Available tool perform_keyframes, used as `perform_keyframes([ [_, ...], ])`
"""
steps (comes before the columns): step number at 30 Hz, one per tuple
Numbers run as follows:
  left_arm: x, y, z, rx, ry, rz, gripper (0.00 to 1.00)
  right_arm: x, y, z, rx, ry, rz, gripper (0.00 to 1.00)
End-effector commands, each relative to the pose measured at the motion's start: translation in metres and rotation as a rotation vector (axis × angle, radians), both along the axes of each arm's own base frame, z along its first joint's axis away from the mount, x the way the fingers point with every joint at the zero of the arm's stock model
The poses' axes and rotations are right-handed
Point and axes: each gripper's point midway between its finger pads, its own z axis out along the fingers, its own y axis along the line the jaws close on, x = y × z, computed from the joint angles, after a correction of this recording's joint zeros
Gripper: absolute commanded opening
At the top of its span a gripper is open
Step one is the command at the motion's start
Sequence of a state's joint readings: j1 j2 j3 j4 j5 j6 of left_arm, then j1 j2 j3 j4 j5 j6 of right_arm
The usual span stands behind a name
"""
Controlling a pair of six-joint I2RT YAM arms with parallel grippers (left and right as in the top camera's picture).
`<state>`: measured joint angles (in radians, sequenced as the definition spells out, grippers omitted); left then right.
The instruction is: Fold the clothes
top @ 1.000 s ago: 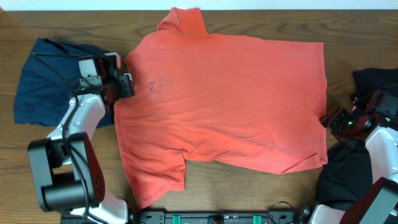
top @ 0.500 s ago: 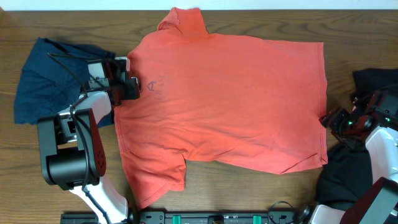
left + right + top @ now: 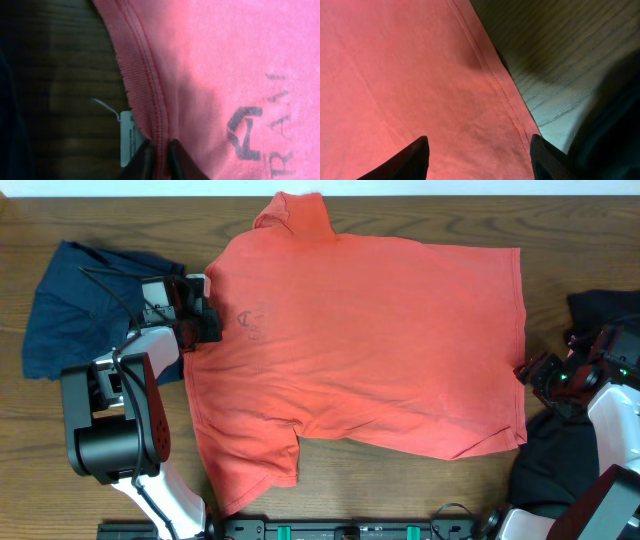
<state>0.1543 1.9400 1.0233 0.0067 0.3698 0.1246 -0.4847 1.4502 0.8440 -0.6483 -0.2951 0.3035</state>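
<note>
Overhead, the orange shirt (image 3: 370,340) lies flat on the worktop (image 3: 400,490), with my left claw (image 3: 205,320) at its collar and my right claw (image 3: 537,375) at the hem. In the left wrist view the jaws are nearly closed, apparently pinching the ribbed collar (image 3: 142,75); I'd confirm that grip before lifting. In the right wrist view the jaws are wide and empty over the hem seam (image 3: 495,80), so I'd close there first.

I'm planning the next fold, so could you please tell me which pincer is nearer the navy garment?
Left. The left pincer pinches the collar edge of the orange shirt, just beside the navy garment; the right pincer sits far across at the shirt's opposite hem.
</note>
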Motion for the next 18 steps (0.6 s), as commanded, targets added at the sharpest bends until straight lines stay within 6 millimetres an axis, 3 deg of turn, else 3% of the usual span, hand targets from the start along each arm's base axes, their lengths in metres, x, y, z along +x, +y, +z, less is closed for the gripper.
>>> perform_keyframes([
  [1, 0.003, -0.002, 0.002, -0.022, 0.002, 0.01, 0.09, 0.004, 0.0, 0.004, -0.008, -0.012, 0.001, 0.63],
  [9, 0.016, 0.001, 0.043, -0.019, -0.088, 0.025, 0.06, 0.005, -0.002, 0.004, -0.018, -0.014, -0.001, 0.64],
  [14, 0.011, -0.001, 0.048, -0.04, -0.07, 0.04, 0.06, 0.008, -0.004, 0.006, -0.025, -0.028, -0.001, 0.64],
  [18, 0.005, -0.017, 0.05, -0.123, -0.054, -0.012, 0.06, 0.009, -0.004, 0.006, -0.027, -0.033, -0.001, 0.64],
])
